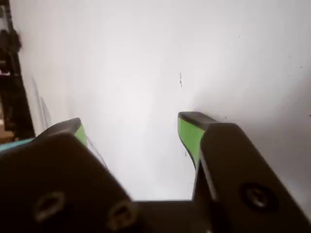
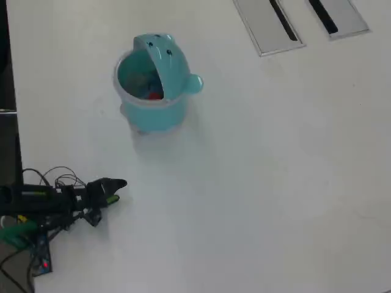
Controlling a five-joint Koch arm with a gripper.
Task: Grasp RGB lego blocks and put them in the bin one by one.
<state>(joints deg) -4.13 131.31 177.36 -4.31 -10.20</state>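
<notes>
Item: white table [image 2: 263, 183], seen in wrist and overhead views. Gripper [image 1: 131, 131]: black jaws with green pads [image 1: 189, 136], spread wide apart in the wrist view with only bare tabletop showing between them; released, nothing held. In the overhead view the gripper [image 2: 116, 186] sits at the lower left of the table, tip pointing to the right of the frame, with the arm [image 2: 43, 200] and a tangle of wires [image 2: 58, 178] trailing to the left edge. Bin [image 2: 149, 85]: round teal tub with a paler rim, upright in the upper left part of the table, well apart from the gripper and above it in the overhead view. Its domed lid [image 2: 168, 61] with small ears is tipped up on the right side of the rim, leaving the mouth open. Inside the bin, a red block [image 2: 155, 94] shows near the lid side of the floor; a pale bluish shape lies beside it but is too blurred to name, and no green block can be made out. Grey slotted panels [image 2: 269, 24]: two, flat, at the top right edge of the table, well apart from the bin.
</notes>
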